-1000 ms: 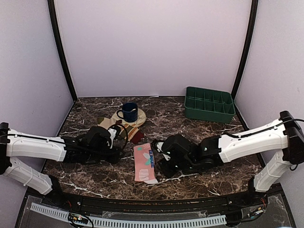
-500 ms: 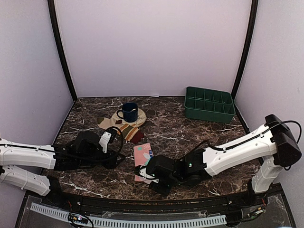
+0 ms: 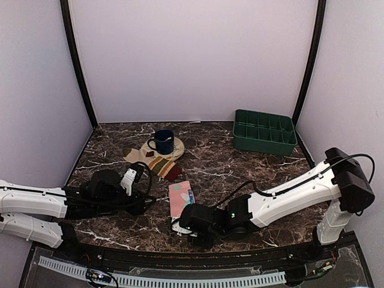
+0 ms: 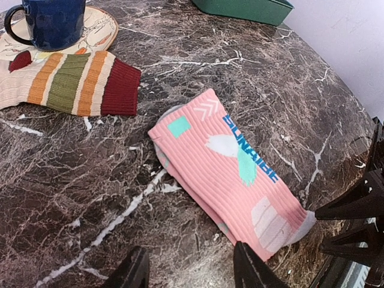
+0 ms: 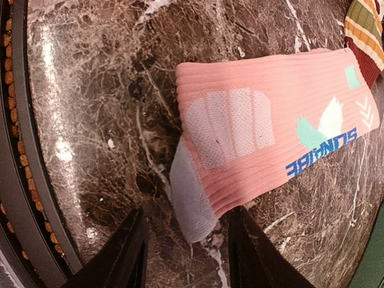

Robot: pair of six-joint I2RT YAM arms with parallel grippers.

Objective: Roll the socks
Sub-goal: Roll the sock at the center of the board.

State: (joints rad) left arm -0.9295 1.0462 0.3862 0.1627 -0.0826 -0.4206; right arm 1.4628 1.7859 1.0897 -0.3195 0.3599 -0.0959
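Note:
A pink sock (image 3: 180, 200) with teal and white marks lies flat at the front middle of the table, its grey toe toward the near edge. It also shows in the left wrist view (image 4: 231, 162) and the right wrist view (image 5: 270, 129). A striped sock (image 3: 159, 163) lies flat behind it, partly on a coaster, and shows in the left wrist view (image 4: 66, 81). My right gripper (image 5: 186, 240) is open and low over the table, with its jaws either side of the pink sock's toe (image 5: 192, 198). My left gripper (image 4: 189, 270) is open and empty, just left of the pink sock.
A blue mug (image 3: 162, 141) stands on a round coaster (image 3: 174, 147) at the back left of the socks. A green compartment tray (image 3: 265, 131) sits at the back right. The table's front rail (image 5: 12, 150) runs close in front of my right gripper.
My right gripper has swung left and toward the near edge, down to the pink sock's toe end. My left gripper has barely moved, staying just left of the sock.

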